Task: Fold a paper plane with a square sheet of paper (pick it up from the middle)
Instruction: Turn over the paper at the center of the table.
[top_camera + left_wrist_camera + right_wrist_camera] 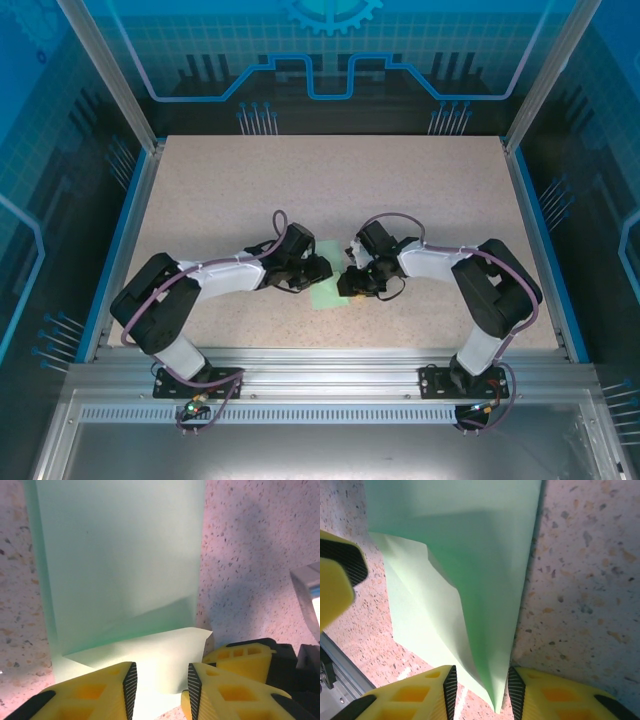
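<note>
The square sheet of paper [328, 292], pale mint green, lies on the speckled table between the two arms and carries folds. My left gripper [318, 272] and right gripper [352, 283] meet over it from either side. In the left wrist view a raised flap of the paper [120, 565] curls up between the jaws of my left gripper [160, 672], which stand apart without pinching it. In the right wrist view a lifted fold of the paper [470, 545] tapers to a point between the open jaws of my right gripper [480, 677], close to the right pad.
A yellow finger of the right gripper [240, 655] sits just right of the flap, and the left gripper's finger [335, 580] is at that view's left edge. The aluminium rail [330, 675] runs along the near table edge. Blue frame walls [120, 240] bound the table.
</note>
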Robot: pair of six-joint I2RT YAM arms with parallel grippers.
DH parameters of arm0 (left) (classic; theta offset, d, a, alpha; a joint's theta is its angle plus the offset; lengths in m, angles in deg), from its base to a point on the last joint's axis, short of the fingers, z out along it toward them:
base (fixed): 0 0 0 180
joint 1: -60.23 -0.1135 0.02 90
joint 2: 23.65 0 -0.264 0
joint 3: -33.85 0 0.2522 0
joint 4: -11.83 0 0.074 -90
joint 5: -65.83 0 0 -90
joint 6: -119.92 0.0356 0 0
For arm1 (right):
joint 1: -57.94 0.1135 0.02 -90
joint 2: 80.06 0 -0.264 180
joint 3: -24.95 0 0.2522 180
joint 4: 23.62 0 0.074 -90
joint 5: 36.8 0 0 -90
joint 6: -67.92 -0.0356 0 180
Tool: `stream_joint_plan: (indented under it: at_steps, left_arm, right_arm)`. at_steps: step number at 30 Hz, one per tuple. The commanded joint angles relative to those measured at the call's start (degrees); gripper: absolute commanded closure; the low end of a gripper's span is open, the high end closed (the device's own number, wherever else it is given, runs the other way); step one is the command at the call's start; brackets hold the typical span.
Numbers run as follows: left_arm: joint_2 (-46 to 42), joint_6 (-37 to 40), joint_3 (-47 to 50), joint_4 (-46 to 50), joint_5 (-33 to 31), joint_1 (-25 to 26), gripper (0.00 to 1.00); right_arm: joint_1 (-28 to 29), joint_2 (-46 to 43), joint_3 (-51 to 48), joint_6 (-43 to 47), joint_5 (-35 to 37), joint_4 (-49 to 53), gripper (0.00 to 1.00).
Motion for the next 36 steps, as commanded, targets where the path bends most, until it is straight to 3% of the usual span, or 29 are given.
stream_joint_plan:
  at_steps: [1,17,36]
  left_arm:
    - [-0.17,1.02,1.08,1.89,-0.76,-0.67,0.64]
    - [4.13,-0.21,1.45,0.87,0.50,-0.61,0.66]
    - [2.72,-0.14,1.59,1.06,0.25,-0.65,0.65]
  right_arm:
    - [0.65,1.59,-0.48,-1.12,-0.47,-3.10,0.64]
    - [0.74,1.05,-0.76,-3.51,-2.44,-6.03,0.65]
    - [0.22,0.71,-1.46,-3.59,-3.75,-7.83,0.77]
